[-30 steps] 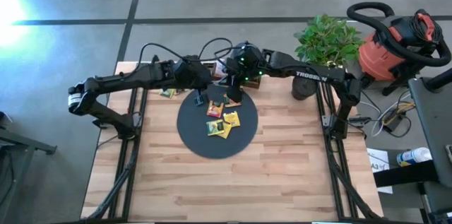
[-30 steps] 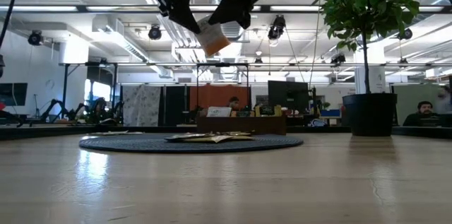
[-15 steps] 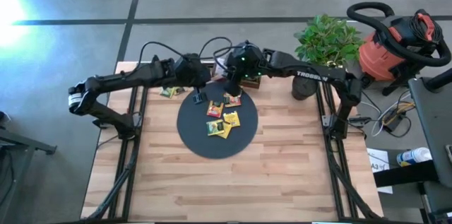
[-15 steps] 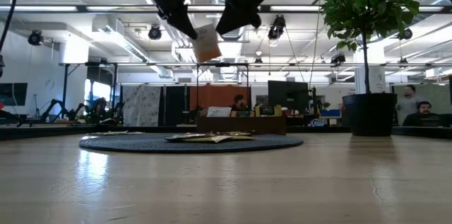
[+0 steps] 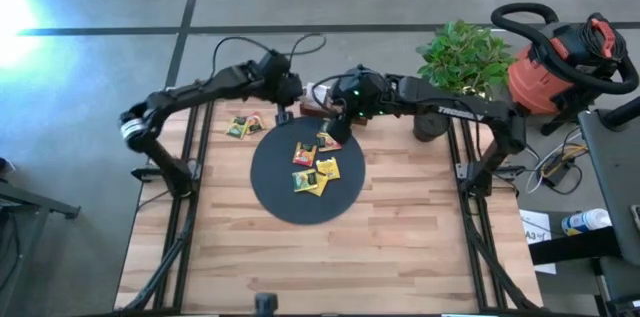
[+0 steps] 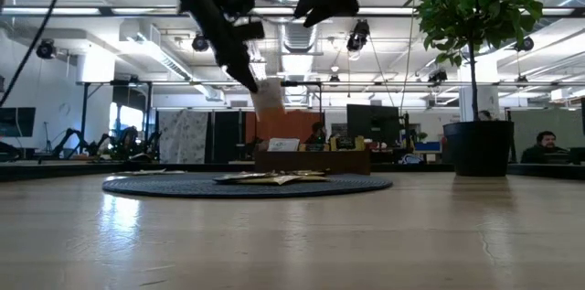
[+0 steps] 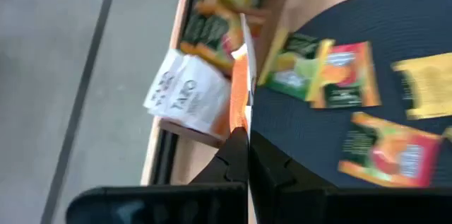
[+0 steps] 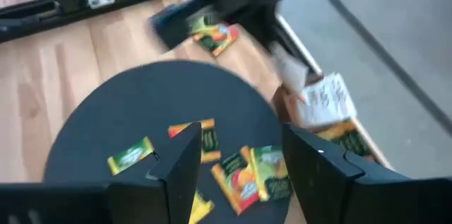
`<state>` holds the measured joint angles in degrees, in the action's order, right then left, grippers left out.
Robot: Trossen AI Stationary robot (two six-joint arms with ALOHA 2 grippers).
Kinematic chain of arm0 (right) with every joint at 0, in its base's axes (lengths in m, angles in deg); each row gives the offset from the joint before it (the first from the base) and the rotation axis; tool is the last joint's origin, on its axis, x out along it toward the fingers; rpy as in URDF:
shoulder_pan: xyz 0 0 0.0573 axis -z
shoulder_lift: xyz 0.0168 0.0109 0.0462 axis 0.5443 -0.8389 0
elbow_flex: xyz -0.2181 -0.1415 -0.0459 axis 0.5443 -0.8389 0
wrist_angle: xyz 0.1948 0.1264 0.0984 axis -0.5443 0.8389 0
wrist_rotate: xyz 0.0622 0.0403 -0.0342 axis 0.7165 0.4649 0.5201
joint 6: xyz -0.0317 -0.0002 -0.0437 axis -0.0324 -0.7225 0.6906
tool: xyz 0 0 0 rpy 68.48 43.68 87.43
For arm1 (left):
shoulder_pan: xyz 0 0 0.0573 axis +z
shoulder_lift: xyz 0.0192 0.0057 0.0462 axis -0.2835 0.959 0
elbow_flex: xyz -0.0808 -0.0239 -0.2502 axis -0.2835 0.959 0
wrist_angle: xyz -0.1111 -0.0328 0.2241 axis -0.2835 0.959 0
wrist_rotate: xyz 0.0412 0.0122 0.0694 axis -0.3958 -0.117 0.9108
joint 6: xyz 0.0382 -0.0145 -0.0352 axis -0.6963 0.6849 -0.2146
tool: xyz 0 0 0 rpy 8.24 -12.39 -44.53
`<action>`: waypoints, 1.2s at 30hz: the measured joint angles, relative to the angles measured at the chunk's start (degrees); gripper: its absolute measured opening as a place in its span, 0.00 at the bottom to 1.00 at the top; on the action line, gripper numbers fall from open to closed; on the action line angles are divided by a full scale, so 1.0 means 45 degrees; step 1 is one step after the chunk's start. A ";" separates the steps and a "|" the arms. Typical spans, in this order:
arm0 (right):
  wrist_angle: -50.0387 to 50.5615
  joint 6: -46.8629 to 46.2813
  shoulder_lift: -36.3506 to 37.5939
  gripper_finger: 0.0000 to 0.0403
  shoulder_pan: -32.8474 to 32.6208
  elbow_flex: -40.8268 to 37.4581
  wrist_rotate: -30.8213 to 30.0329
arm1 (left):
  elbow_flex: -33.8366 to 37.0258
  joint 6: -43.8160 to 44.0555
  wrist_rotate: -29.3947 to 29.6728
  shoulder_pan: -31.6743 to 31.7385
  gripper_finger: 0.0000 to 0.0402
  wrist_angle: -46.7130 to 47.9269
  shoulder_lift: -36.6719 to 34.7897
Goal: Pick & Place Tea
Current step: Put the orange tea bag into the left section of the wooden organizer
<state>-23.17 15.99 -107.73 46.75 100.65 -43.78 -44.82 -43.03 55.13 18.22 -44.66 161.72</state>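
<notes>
The left pincer (image 7: 241,136) is pinched tight on 1 flat square orange and white tea packet (image 7: 241,86). The packet hangs on its edge, high above the light wooden bench (image 5: 400,247), near the bench's far edge. It points away from the pincer, toward the brown wooden tray (image 5: 318,103) of packets. The right pincer (image 8: 236,157) is partly open and holds nothing, above the far side of the round black disc (image 5: 290,197). About 5 packets lie on the disc. 2 more lie on the bench beside it. The near half of the bench is bare.
</notes>
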 joint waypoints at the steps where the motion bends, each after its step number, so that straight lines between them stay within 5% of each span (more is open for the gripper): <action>1: 0.0138 -0.0209 0.0081 0.47 -0.0086 0.0000 -0.0001 | -0.0281 -0.0218 -0.0137 0.0238 0.00 0.0038 0.0373; 8: 0.0935 -0.1124 0.0408 0.44 -0.0431 0.0000 -0.0341 | -0.3635 -0.2459 -0.0354 0.0718 0.00 0.2565 0.3429; 15: 0.1479 -0.1716 0.0414 0.41 -0.0572 0.0000 -0.0655 | -0.5949 -0.2710 -0.0251 0.0809 0.00 0.4036 0.5075; 36: 0.1841 -0.1424 0.0413 0.34 -0.0587 0.0000 -0.0650 | -0.6357 -0.2344 -0.1183 0.1198 0.00 0.4774 0.6183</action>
<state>-14.88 9.58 -105.87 44.12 100.65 -46.71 -73.43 -53.57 49.81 23.61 -23.18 189.54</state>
